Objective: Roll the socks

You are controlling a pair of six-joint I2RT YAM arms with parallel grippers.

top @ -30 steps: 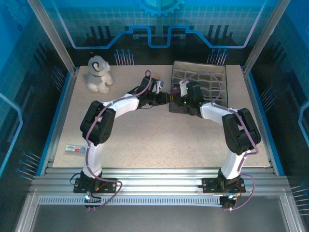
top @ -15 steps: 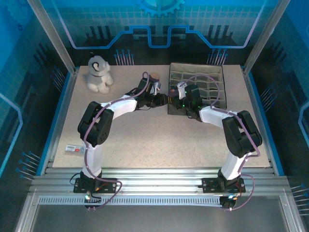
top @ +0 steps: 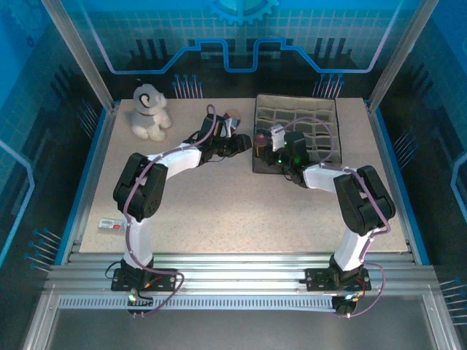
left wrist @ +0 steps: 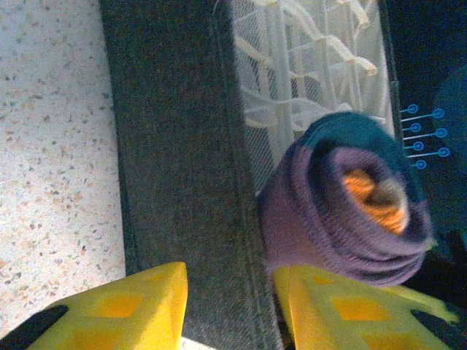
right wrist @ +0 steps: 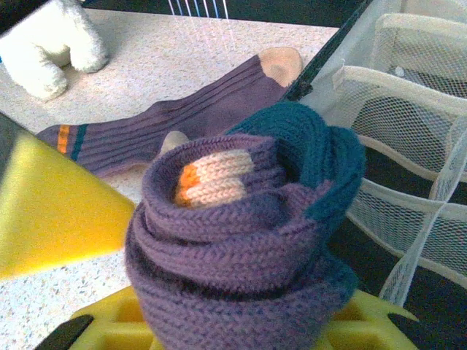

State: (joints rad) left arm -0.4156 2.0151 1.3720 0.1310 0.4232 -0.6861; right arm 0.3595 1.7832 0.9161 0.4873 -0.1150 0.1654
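Note:
A purple sock with a navy part is rolled into a bundle (right wrist: 241,240), an orange and tan band showing in its middle. My right gripper (top: 263,138) is shut on it, one yellow finger (right wrist: 51,211) at its left, right at the left wall of the grey organiser (top: 306,120). The other sock (right wrist: 182,109) lies flat on the table behind, with a tan toe and heel. My left gripper (left wrist: 233,306) is open, its fingers either side of the organiser's dark wall (left wrist: 182,182), with the rolled socks (left wrist: 343,204) just beyond its right finger.
A white plush toy (top: 149,111) sits at the back left of the table. White mesh compartments (right wrist: 408,109) divide the organiser. A small white card (top: 112,224) lies near the front left edge.
Both grippers have stayed at about the same place by the organiser's left wall. The organiser has swung from slightly skewed to square. The left jaws have opened a touch.

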